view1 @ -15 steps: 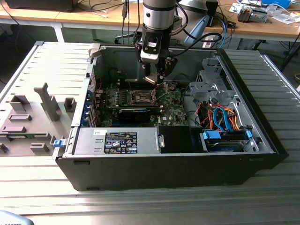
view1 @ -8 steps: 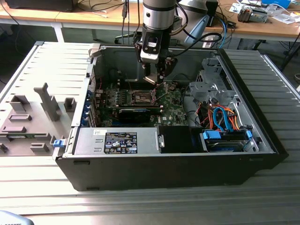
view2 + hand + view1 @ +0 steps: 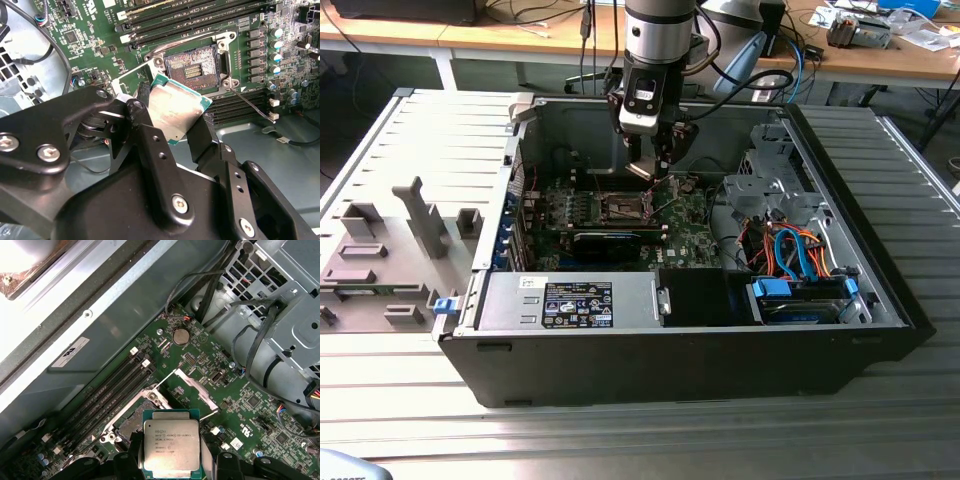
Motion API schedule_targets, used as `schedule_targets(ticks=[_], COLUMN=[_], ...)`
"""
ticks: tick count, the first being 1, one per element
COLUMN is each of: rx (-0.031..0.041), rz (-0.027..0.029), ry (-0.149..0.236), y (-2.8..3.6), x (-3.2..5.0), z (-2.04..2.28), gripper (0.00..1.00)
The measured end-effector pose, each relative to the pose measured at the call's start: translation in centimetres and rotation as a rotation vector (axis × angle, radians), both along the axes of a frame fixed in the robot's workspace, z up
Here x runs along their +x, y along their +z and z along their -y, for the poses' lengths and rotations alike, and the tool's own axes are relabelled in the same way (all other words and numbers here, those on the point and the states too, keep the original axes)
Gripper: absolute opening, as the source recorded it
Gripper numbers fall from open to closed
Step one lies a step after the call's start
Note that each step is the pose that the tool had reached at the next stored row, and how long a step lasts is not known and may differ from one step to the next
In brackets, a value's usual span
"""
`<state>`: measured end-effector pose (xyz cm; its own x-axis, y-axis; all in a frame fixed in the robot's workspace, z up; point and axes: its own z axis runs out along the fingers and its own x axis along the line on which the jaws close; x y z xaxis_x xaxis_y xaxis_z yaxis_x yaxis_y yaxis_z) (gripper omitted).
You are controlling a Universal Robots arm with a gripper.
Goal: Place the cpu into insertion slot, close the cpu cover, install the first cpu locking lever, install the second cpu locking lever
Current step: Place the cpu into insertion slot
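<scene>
The open computer case (image 3: 670, 365) lies flat, and the arm (image 3: 660, 40) reaches down into it over the green board (image 3: 695, 225). The gripper (image 3: 655, 170) hangs just above the board. Its two black fingers (image 3: 150, 145) are drawn in to the width of the cpu (image 3: 175, 112) and pinch it by two opposite edges.

The cpu cover (image 3: 197, 390) stands swung open beside the insertion slot (image 3: 192, 70), so the slot's dark centre lies bare. The cpu is in the air near the slot, not touching it and not squarely over it. In the second wrist view it looks tilted against the board.

That tilt is the main risk. If the cpu comes down corner first, it may dig into the fine contacts in the slot and bend them. A small turn or sideways offset would probably leave it perched on the silver rim instead of seated.

The hold is only on thin edges, so a knock could shift or drop the cpu. The fingers are wider than the cpu, so they may strike the raised cover or catch the thin metal lever (image 3: 247, 102) next to the slot.
</scene>
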<state>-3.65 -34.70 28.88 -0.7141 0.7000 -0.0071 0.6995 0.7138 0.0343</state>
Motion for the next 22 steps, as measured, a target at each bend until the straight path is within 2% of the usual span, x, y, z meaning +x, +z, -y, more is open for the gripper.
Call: schedule_targets(ticks=[22], rx=[-0.0027], rz=[0.0000], ry=[-0.014], y=[-0.02], x=[0.00], z=[0.00], gripper=[0.55])
